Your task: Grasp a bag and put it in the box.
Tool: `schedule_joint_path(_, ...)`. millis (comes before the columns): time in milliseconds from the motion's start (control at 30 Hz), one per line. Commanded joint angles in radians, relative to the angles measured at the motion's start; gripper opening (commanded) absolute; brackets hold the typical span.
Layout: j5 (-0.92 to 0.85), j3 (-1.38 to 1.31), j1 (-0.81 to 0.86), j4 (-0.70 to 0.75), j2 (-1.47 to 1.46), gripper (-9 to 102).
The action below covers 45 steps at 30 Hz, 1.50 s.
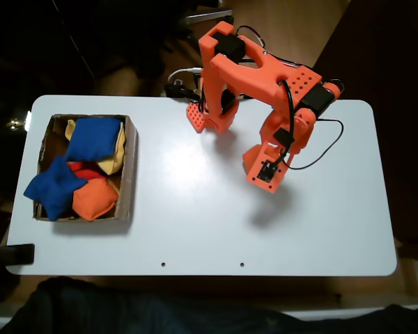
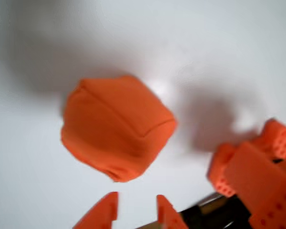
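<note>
- Orange fabric marked the bag (image 2: 117,126), a soft roundish beanbag that lay flat on the white table (image 2: 33,191) in the wrist view, free of any hold.
- Two orange fingertips of the gripper (image 2: 136,210) entered that view from the bottom edge, with a clear gap between them and nothing in it; the jaws stood partly parted and held nothing.
- The bag sat just beyond the fingertips, near them but apart, a strip of bare table showing between its lower edge and the tips. It also lay a little to the left of the gap's line in the wrist view.
- In the fixed view the arm's gripper (image 1: 267,170) pointed down over the middle-right of the table; the bag there could be made out in part, its orange edge showing just left of the gripper.
- The box (image 1: 130,167) stood at the left of the table in the fixed view, well apart from the arm, and already held blue, yellow and orange beanbags (image 1: 92,138).
- By my judgement the step in hand was the approach to the grasp: nothing had been picked up yet.
- The next move would call for wider jaws, since the bag looked broader than the present gap, then a forward and downward reach to straddle it before closing.
- Soft filling may slump when squeezed, so a central grip would seem safest.
</note>
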Motion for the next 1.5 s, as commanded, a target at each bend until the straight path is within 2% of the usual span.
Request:
schedule_joint_path(0, -0.014, 0.0, 0.008, 0.017, 0.037, 27)
schedule_joint_path(167, -0.048, 0.0, 0.012, 0.017, 0.044, 34)
schedule_joint_path(833, -0.034, 0.0, 0.012, 0.008, 0.037, 35)
schedule_joint_path(1100, -0.095, -0.008, 0.011, 0.006, 0.037, 35)
schedule_joint_path(1267, -0.149, 0.003, 0.025, 0.017, 0.035, 49)
schedule_joint_path(1467, -0.216, 0.015, 0.029, 0.017, 0.029, 51)
